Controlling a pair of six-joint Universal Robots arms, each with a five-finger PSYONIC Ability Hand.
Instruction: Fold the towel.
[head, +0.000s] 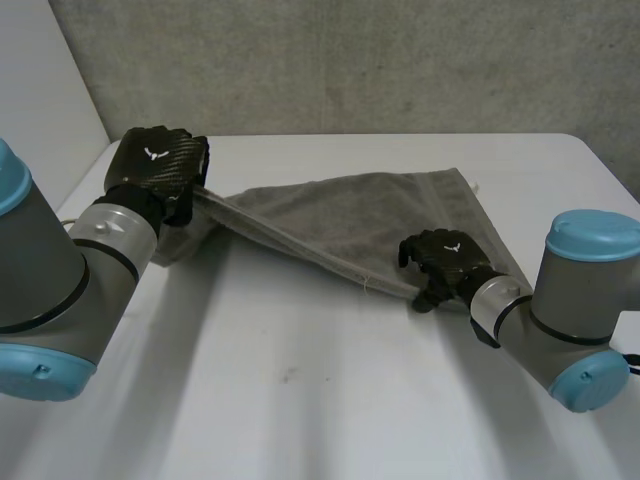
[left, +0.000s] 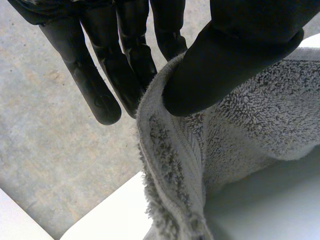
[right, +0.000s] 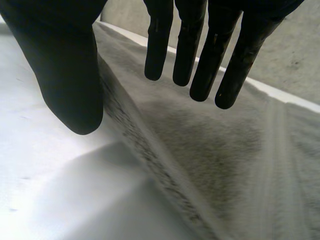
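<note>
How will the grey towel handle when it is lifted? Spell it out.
Probably floppy: the towel sags into a slanted fold from where the left hand pinches one end. Likely light, since that pinch alone holds the end up. Its looped pile looks grippy, so slipping seems unlikely.

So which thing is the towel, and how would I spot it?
Look at the white table; the towel is the grey cloth spread across its far half. One end is pinched by the left hand, while the right hand sits at its near edge. It is the only soft thing there.
</note>
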